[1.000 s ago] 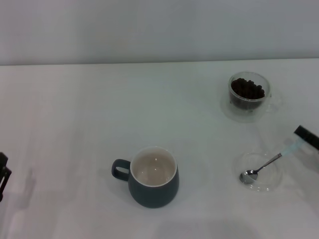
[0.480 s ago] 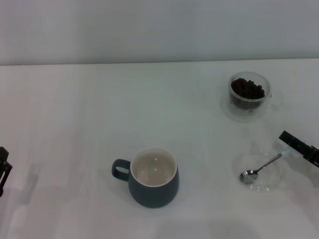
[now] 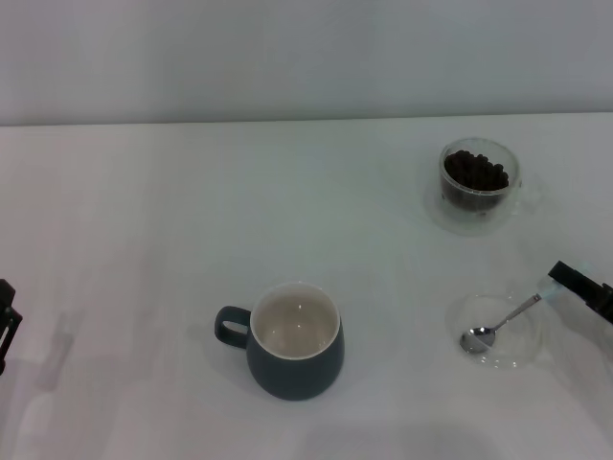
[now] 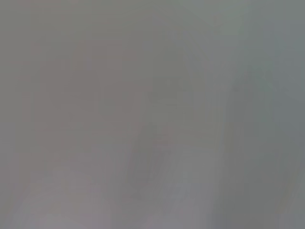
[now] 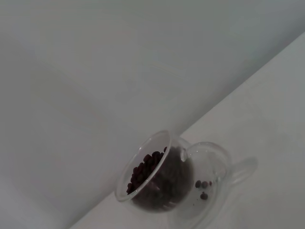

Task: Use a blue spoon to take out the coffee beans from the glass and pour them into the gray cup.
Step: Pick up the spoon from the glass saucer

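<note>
Blue spoon (image 3: 500,323) handle hidden behind right gripper (image 3: 584,287).

A plain white table (image 3: 144,211) carries everything. Near its front middle stands the gray cup (image 3: 292,355), handle turned to the left. Toward the far right sits the glass (image 3: 479,184) on its clear saucer (image 3: 442,218). Nearer on the right lies a second flat clear saucer (image 3: 498,333), well apart from the cup
</note>
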Robot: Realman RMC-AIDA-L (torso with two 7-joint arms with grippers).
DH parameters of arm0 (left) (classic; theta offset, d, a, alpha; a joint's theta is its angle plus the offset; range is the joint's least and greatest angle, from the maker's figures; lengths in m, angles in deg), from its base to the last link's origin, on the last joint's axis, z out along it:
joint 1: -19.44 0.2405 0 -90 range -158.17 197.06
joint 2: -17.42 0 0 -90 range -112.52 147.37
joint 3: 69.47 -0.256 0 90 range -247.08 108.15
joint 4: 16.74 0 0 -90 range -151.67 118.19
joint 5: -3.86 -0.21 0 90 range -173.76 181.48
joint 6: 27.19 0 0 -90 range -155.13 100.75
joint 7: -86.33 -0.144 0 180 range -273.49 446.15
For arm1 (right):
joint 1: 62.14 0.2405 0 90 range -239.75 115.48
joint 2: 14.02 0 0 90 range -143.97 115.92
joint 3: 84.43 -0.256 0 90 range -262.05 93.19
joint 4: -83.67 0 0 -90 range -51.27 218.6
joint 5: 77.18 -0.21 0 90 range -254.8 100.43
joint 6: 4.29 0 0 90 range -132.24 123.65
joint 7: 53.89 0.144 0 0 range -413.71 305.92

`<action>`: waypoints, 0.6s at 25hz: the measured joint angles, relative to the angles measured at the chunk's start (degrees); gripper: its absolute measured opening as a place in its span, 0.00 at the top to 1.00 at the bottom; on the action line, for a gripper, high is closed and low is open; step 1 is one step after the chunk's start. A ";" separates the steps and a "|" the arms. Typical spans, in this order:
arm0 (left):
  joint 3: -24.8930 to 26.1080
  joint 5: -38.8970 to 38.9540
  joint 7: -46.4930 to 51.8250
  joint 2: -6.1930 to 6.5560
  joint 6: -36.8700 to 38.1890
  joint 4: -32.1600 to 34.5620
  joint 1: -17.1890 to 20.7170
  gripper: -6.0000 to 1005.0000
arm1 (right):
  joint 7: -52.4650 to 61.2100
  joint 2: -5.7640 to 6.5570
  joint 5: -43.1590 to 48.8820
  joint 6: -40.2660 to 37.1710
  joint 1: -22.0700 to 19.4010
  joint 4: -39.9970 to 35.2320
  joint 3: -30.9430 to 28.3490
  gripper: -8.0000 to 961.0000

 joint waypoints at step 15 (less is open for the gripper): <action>0.00 -0.04 -0.01 0.00 0.61 0.00 -0.10 0.20 | 1.80 -0.33 -0.08 -2.86 -0.10 -0.37 -0.15 0.79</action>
